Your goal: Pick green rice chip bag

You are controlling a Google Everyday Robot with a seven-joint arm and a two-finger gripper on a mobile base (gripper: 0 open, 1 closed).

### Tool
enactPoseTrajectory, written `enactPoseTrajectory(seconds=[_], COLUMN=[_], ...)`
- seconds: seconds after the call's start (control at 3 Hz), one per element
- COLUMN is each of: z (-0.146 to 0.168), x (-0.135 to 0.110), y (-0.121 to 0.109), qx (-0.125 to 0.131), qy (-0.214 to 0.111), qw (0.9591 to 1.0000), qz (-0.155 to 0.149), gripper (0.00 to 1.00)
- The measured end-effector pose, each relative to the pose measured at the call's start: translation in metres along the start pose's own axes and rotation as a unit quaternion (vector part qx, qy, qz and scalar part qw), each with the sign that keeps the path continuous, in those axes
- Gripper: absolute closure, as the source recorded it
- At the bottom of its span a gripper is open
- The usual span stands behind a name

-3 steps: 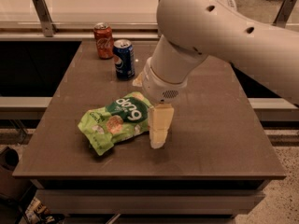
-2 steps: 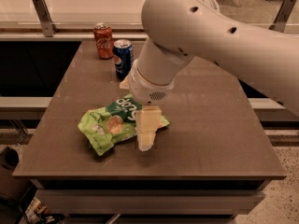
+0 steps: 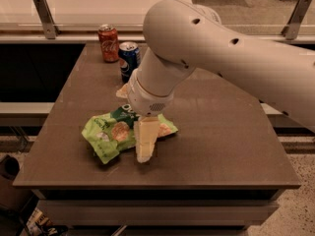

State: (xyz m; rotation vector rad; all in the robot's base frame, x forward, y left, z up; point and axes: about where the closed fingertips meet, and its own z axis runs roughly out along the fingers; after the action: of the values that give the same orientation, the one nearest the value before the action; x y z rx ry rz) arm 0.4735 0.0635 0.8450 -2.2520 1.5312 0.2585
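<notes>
Gripper: seen low over the counter, just left of its middle; carried below the wrist and pointed down at the top; a cream, blocky tip is shown; whether it is parted or closed cannot be told; nothing is seen lifted by it.

Gripper against bag: the tip is set at the 4 o'clock edge of the bag; part of the bag is covered by it; whether the two are touching cannot be told.

Bag: laid flat on the counter, at 9 o'clock from the gripper; light green and crinkled; a dark green patch with white lettering is turned toward 12 o'clock; round tan chips are pictured near its middle; its near corner is pointed toward 7 o'clock.

Arm: thick and white; brought in from 3 o'clock, bent downward over the counter's middle; the far right of the counter is partly hidden by it.

Red can: stood upright near the far edge, at 11 o'clock from the bag; well apart from it.

Blue can: stood upright just beside the red can, at its 4 o'clock; its right side is partly hidden by the arm; set between the red can and the wrist.

Counter: brown and matte; bag and both cans are borne on its left half; a lower shelf is seen beneath its near edge.
</notes>
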Motion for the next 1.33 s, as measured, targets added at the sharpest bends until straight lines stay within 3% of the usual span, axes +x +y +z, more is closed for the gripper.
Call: enactPoseTrajectory(seconds=[0.33,1.33], z=[0.0132,0.0116], x=[0.0154,0.0119], y=[-0.009,-0.0076], qx=[0.013,0.015], qy=[-0.015,-0.013], qw=[0.9998,0.9998], qz=[-0.002,-0.006], gripper=[0.19,0.88])
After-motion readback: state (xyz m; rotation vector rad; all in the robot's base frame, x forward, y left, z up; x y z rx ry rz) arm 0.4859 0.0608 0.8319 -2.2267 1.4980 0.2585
